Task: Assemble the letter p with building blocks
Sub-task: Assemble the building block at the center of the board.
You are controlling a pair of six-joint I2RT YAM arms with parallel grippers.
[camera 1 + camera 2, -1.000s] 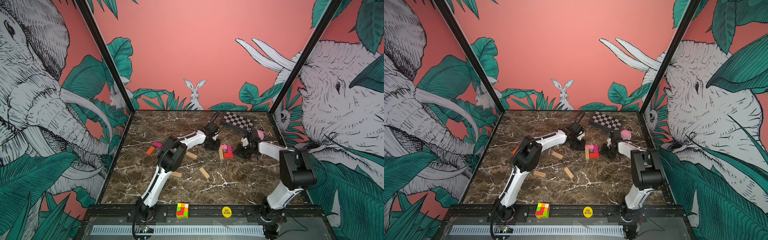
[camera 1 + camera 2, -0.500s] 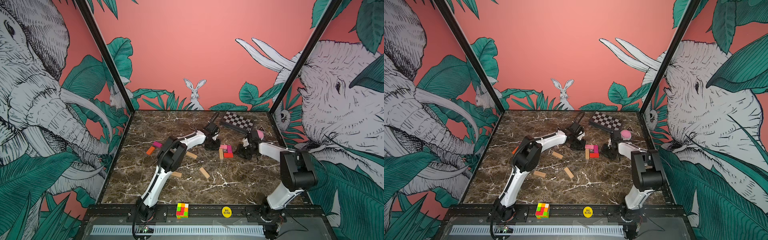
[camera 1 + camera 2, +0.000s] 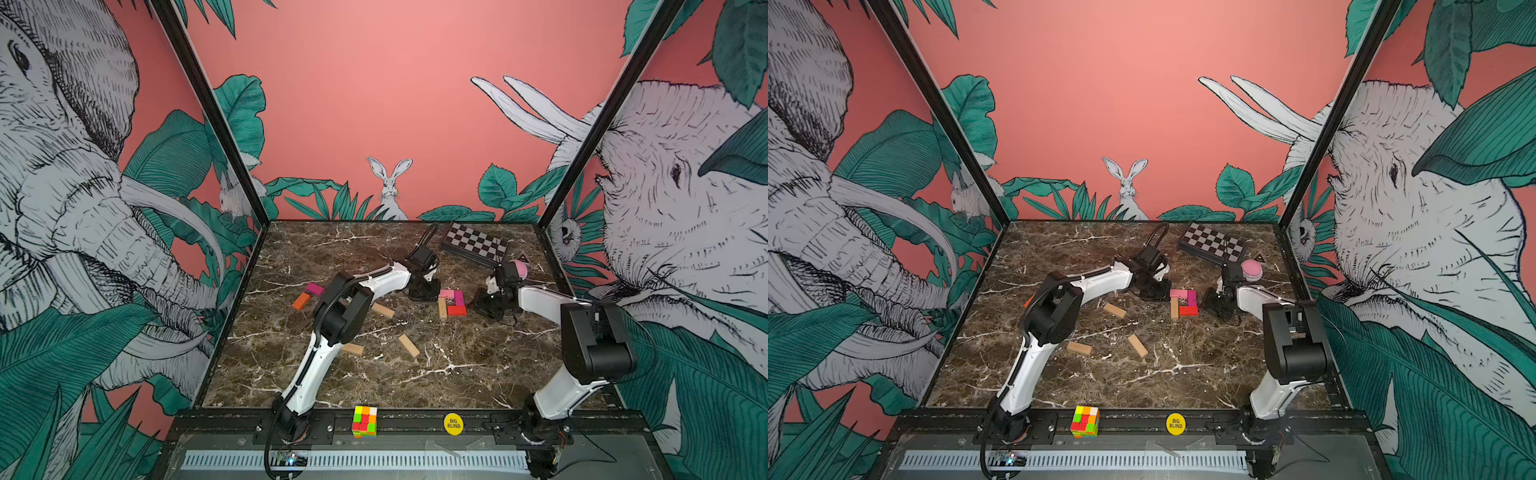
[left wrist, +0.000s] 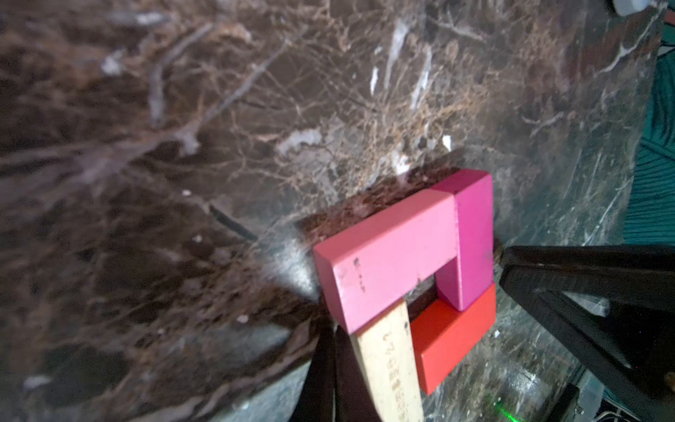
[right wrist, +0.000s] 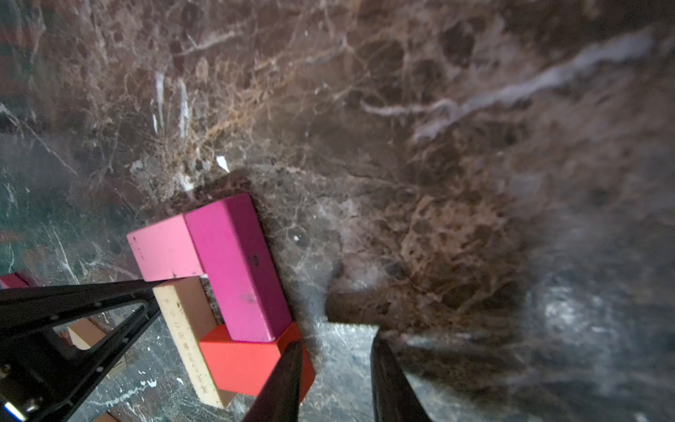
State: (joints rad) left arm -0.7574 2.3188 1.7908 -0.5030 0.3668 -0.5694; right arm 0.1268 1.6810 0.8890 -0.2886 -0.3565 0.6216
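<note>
- Gently does it: the step looks like squaring up the letter, so press from both sides together and slowly, or the blocks may skid apart.
- An orange block [image 3: 301,301] lies spare at far left, with loose tan blocks [image 3: 382,310] nearer the middle. The stem looks short and probably needs one.
- The left gripper [image 3: 424,293] is pinched together and empty. Its arm is stretched far forward, tip down beside the tan stem [image 4: 391,365].
- The letter lies flat on the table: pink block [image 4: 387,252], magenta block [image 4: 471,237] and red block [image 4: 453,339], all touching.
- The right gripper [image 5: 334,365] sits low, slightly apart and empty, by the red corner.
</note>
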